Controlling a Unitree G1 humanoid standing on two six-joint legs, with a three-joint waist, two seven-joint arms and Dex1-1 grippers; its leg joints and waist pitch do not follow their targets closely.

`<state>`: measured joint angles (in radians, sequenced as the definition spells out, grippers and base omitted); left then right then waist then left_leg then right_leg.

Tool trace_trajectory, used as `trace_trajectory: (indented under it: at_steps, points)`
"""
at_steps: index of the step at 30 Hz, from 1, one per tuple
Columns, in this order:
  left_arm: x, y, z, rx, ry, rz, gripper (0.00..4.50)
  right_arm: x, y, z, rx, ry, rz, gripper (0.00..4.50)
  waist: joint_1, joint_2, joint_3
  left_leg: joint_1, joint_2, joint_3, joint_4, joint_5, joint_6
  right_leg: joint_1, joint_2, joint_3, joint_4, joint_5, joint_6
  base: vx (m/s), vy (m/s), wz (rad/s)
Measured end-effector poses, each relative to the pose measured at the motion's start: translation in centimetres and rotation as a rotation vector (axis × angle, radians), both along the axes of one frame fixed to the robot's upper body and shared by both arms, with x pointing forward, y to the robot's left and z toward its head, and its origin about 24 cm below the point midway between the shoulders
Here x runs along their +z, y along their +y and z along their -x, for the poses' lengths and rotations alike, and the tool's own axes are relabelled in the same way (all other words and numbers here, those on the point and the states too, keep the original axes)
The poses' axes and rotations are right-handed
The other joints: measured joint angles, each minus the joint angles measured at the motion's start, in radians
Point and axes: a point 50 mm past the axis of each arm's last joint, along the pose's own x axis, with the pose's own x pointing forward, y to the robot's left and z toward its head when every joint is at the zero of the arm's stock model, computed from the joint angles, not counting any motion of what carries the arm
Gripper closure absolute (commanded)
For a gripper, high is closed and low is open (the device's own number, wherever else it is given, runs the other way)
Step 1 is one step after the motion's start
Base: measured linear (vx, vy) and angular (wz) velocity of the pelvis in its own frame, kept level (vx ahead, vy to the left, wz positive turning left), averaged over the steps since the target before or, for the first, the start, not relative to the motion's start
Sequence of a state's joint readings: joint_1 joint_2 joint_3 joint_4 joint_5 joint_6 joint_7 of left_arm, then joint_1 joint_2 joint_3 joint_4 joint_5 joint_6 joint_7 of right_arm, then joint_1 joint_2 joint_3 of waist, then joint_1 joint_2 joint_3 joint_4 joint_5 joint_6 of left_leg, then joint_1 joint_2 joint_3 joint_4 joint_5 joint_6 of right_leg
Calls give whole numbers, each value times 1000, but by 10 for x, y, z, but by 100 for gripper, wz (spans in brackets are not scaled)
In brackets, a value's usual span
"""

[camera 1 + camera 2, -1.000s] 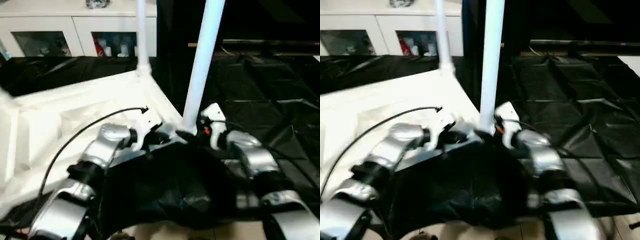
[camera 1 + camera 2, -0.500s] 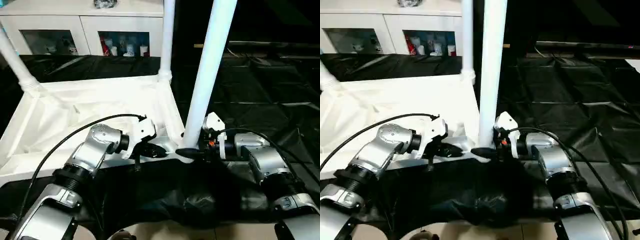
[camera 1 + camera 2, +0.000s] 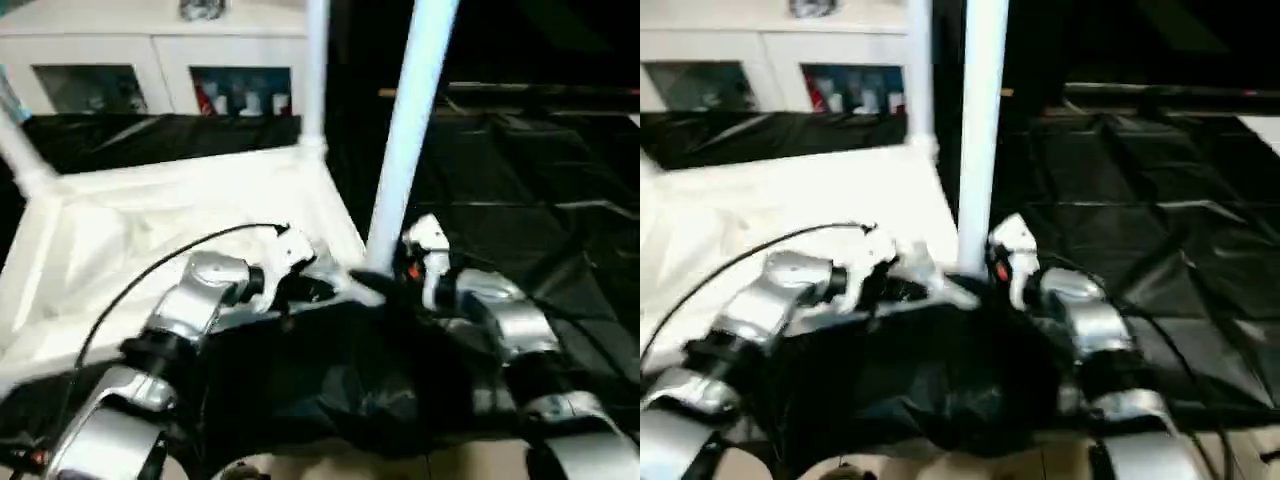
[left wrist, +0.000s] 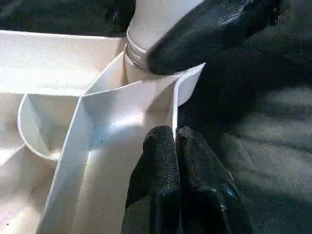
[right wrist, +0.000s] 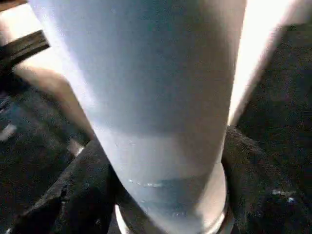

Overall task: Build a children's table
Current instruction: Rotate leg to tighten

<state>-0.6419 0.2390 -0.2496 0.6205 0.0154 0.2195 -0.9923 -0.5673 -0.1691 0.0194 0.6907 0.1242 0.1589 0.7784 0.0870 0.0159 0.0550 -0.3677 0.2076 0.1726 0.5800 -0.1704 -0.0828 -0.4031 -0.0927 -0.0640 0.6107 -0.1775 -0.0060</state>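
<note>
Nearest to the camera: both silver forearms reach in over crumpled black sheeting that covers the work surface. Left gripper is clenched, both black fingers pressed together on the thin near edge wall of the table top next to the near right corner socket; the wrist view shows the wall's rim running right between the fingertips, so it reads as a pinch on that rim. Right gripper sits at the base of the near leg, fingers on either side of the tube just above its collar, wrapped around it; contact on both sides looks likely but the frames are blurred, so I can't confirm firm pressure. One right finger also shows in the left wrist view, lying against the leg just above the socket. The table top lies upside down, ribbed underside facing up, on the black sheeting, left of centre. The near leg stands seated in the near right corner socket, leaning slightly right toward its upper end. Further back a second leg stands upright in the far right corner, and a third leg rises at the far left corner, tilted. Behind everything, a white glass-door cabinet along the back wall.
</note>
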Motion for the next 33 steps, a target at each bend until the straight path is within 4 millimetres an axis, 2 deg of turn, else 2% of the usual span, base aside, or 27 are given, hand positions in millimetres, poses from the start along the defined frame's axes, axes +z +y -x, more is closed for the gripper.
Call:
trace_trajectory:
  at_steps: [4,9,11,14,16,20,23,27,29,33]
  points:
    - [0,-16,-9,109,-35,0,450,-1,9,-13,-229,-4,-15,186,-1,1,0,0,0,0,-1,0,0,0,0,0,0,0,0,0,0,0]
    - [0,-24,-12,167,-52,16,450,0,15,-19,-345,-15,-18,186,0,2,0,-2,0,0,-2,0,0,-1,0,0,-1,-1,1,0,0,0]
    - [0,-24,-12,168,-54,19,450,1,16,-20,-350,-18,-23,130,0,2,0,-2,0,0,-1,0,0,-1,0,0,-2,-1,2,0,0,0]
    - [0,-24,-12,157,-56,20,450,1,17,-19,-334,-19,-37,114,-2,2,0,-2,0,0,-1,0,0,-1,0,0,-3,-2,2,0,0,0]
    - [1,-22,-12,150,-58,17,450,1,18,-19,-318,-21,-41,79,-4,2,0,-2,0,0,-1,0,0,-1,0,0,-3,-2,2,0,0,0]
    - [1,-18,-11,125,-66,14,450,2,15,-18,-244,-32,-33,79,-7,2,0,-2,0,0,-2,0,0,-2,1,0,-3,-2,2,0,0,0]
    - [1,-11,-8,77,-63,14,450,2,6,-12,-116,-44,4,79,-6,2,0,-3,0,0,-2,0,0,-2,1,0,-3,-3,3,0,0,0]
    - [1,1,1,-35,-31,25,450,6,-12,1,125,-36,43,79,3,2,0,-4,1,1,-2,0,0,-2,1,-1,-3,-4,2,0,0,0]
    - [1,2,3,-76,-22,20,450,8,-14,4,183,-28,51,79,6,2,0,-4,1,1,-1,0,0,-2,1,-1,-2,-4,2,0,0,0]
    - [1,3,10,-175,3,13,450,9,-17,14,327,-11,72,79,23,2,0,-4,0,2,0,0,0,-1,0,-1,-2,-4,2,0,0,0]
